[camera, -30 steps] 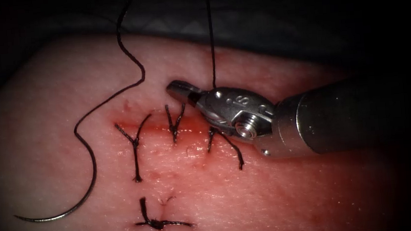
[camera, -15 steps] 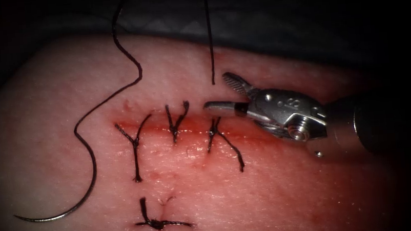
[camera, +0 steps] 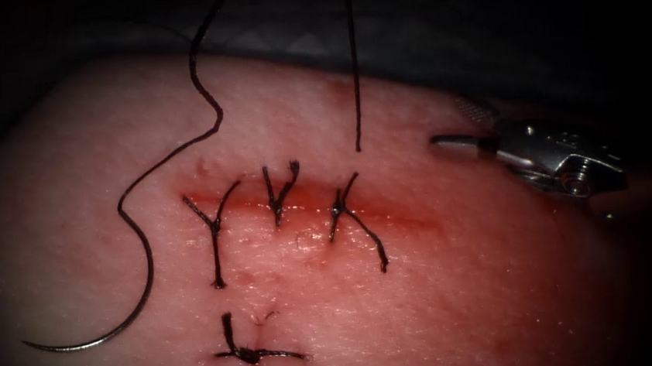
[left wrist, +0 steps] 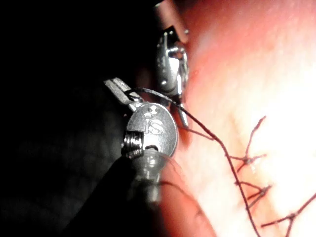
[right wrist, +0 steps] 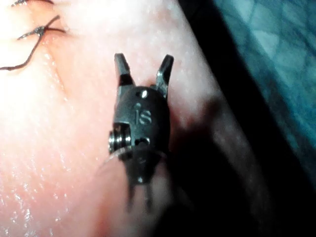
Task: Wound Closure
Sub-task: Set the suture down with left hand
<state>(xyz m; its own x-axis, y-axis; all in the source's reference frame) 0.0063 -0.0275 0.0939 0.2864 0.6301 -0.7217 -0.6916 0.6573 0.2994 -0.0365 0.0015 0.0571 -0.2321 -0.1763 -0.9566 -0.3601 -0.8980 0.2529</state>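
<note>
The curved needle [camera: 123,325] lies loose on the tissue [camera: 459,289], left of the cut [camera: 253,200] and not in it. Its thread [camera: 208,115] snakes up and away from the tissue. Neither tool holds the needle. A second strand [camera: 352,64] hangs from above, and its free end stops just over the rightmost stitch [camera: 343,209]. My right tool [camera: 447,123] hovers right of the cut, open and holding nothing; the right wrist view shows its jaws [right wrist: 144,58] spread. In the left wrist view my left tool [left wrist: 116,86] is shut on the thread [left wrist: 217,140].
Three knotted stitches cross the cut, and a fourth knot [camera: 250,354] sits below them. Red fluid [camera: 391,217] wets the cut line. Dark cloth [camera: 446,34] lies past the tissue's far edge. The right tool [left wrist: 170,61] is also seen in the left wrist view.
The right tool's jaws, shut at the strand over the rightmost stitch, opened and drew back to the right. The strand now ends free above that stitch. The needle has not moved.
</note>
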